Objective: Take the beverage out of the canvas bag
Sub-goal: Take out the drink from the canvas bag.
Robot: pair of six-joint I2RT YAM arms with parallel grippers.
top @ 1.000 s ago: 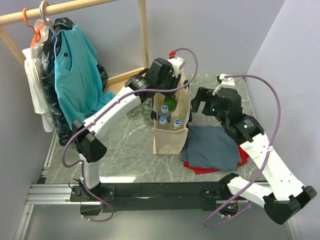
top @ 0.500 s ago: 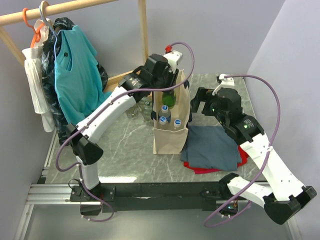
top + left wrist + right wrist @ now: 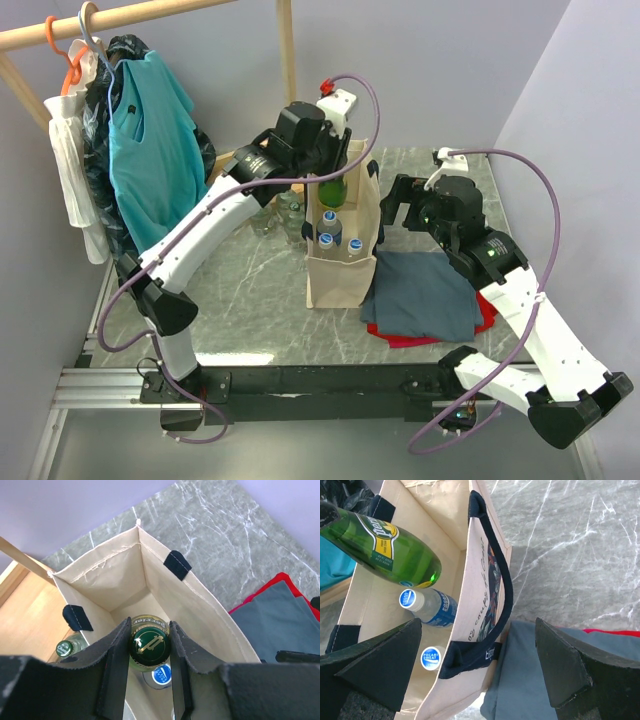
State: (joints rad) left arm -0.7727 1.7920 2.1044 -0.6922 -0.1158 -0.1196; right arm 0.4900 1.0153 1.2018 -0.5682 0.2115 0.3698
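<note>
The left gripper [image 3: 148,630] is clamping the neck of the green beverage bottle [image 3: 385,545] just under its cap, so the bottle is hanging tilted in the mouth of the canvas bag [image 3: 340,285] at centre frame, above the blue-capped bottles [image 3: 422,602]. The right gripper [image 3: 477,630] is hovering wide open and empty over the bag's right wall, probably to steady it.

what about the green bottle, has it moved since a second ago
Yes. The green bottle, clamped in the left tool, has risen in the canvas bag, shifting toward the bag's far rim.
</note>
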